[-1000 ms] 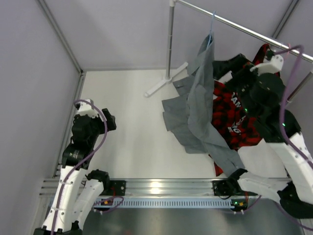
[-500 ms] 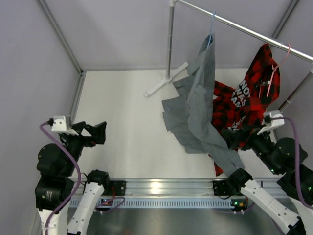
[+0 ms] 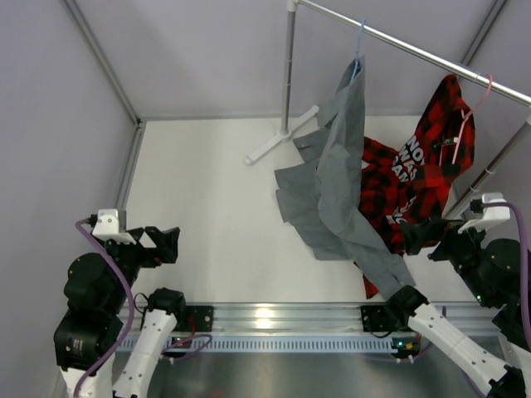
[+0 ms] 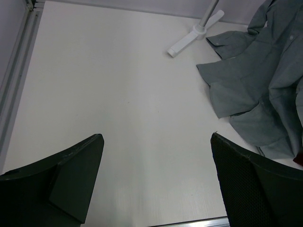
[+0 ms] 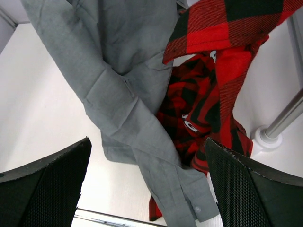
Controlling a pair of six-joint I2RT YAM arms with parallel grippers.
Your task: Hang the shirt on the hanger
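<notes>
Shirt: the grey-green shirt (image 3: pixel 336 178) hangs by its upper end from the hanger (image 3: pixel 359 43). It falls down slanted, and its lower part lies spread in folds on the white bench (image 3: pixel 207 182).
Hanger: it is thin and light blue, hooked on the metal rail (image 3: pixel 415 51) at the far side. I cannot tell how the cloth sits on the wire.
Left gripper (image 3: pixel 163 242): it is raised at the near left, well apart from the shirt. The jaws stand wide with nothing between them.
Right gripper (image 3: pixel 421 234): it is at the near right, close to the clothes. The jaws are wide and hold nothing.
Only in the top view: the hanger, the rail, and the pink hanger (image 3: pixel 465 116) that carries the plaid shirt (image 3: pixel 415 174).
In both the left wrist view and the top view: the white foot (image 4: pixel 194 35) of the rack, and the shirt's hem lying flat on the bench.
Only in the right wrist view: a grey sleeve with a buttoned cuff, which crosses over the lower plaid cloth, and a metal post (image 5: pixel 283 122) with a round base.
</notes>
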